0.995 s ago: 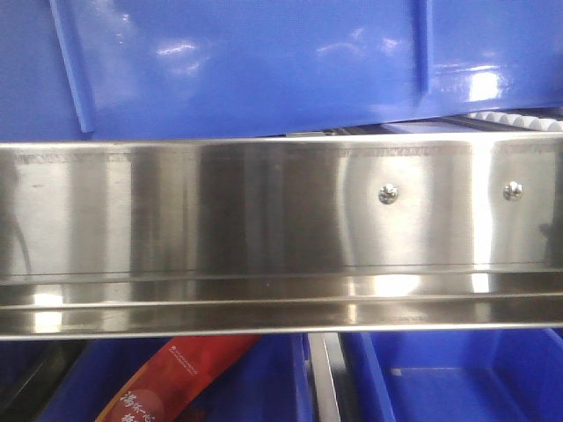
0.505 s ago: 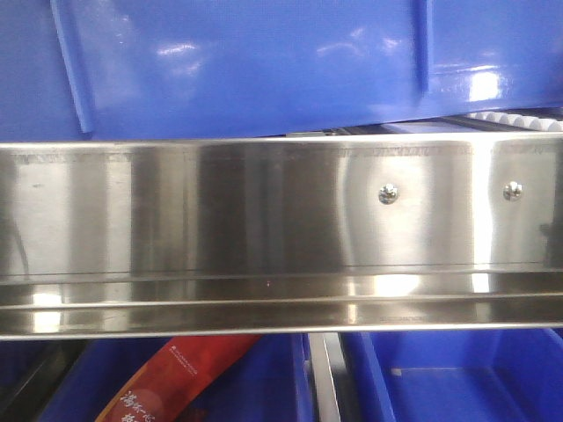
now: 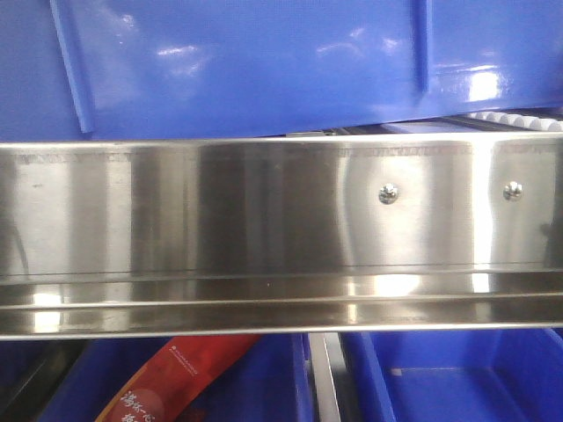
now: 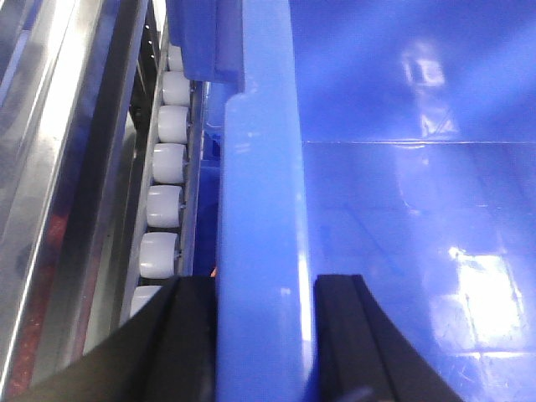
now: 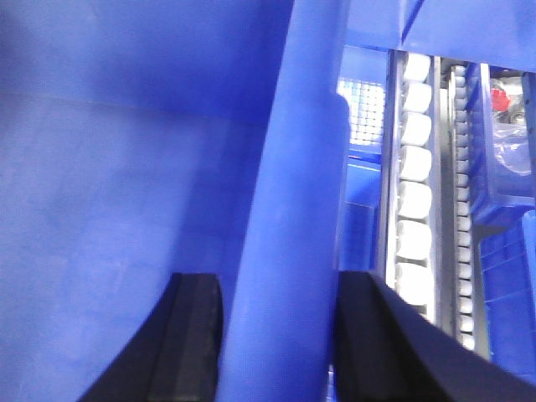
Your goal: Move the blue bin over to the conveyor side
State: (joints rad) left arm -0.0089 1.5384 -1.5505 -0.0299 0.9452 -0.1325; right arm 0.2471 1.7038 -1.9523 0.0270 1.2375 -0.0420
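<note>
Front view, nearest first: a shiny stainless-steel rack rail spans the full width, with two silver screws on its right part. Under the rail is an open blue plastic crate. Left of the crate, a red printed packet pokes up from another blue crate. Above and behind the rail sits the glossy rectangular blue plastic bin. The rail hides its bottom edge, and white plastic rollers peek out under its right end.

Left wrist view: the black two-finger left gripper straddles the blue bin's thick rim, one finger on the roller side and one inside, both pressed on, so it is clamped. The rack's rollers run just beside the rim.

Right wrist view: the black right gripper is clamped on the opposite rim the same way, rollers alongside. Past the rollers are more blue crates.
</note>
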